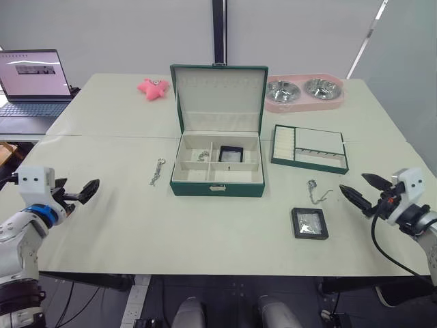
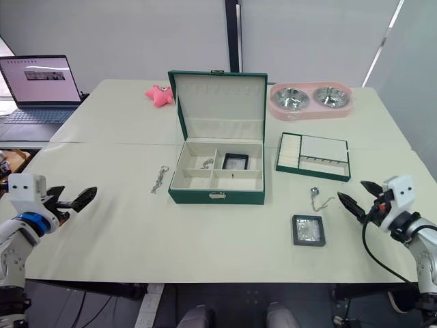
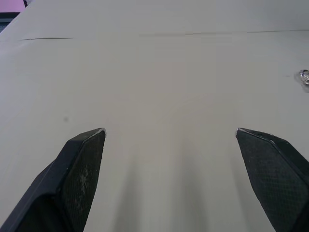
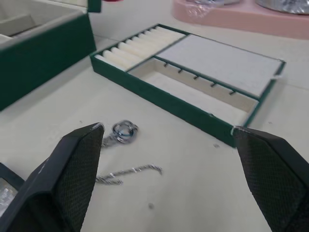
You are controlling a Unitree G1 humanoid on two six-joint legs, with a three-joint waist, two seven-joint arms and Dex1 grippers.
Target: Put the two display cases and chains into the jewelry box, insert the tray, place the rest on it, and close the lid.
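Green jewelry box (image 1: 217, 184) lid up; no legible writing; left claw (image 1: 87, 190), right claw (image 1: 360, 188) both wide.

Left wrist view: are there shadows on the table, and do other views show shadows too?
Left wrist view: soft streaks of shadow on the table between the fingers. Left eye view: faint shadow along the jewelry box front. Right wrist view: the chain casts almost none.

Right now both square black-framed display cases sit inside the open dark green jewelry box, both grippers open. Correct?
Not quite. One square black-framed display case sits in the open dark green jewelry box; the other display case lies on the table near the right gripper, as the left eye view shows. Both grippers, including the left gripper, are open.
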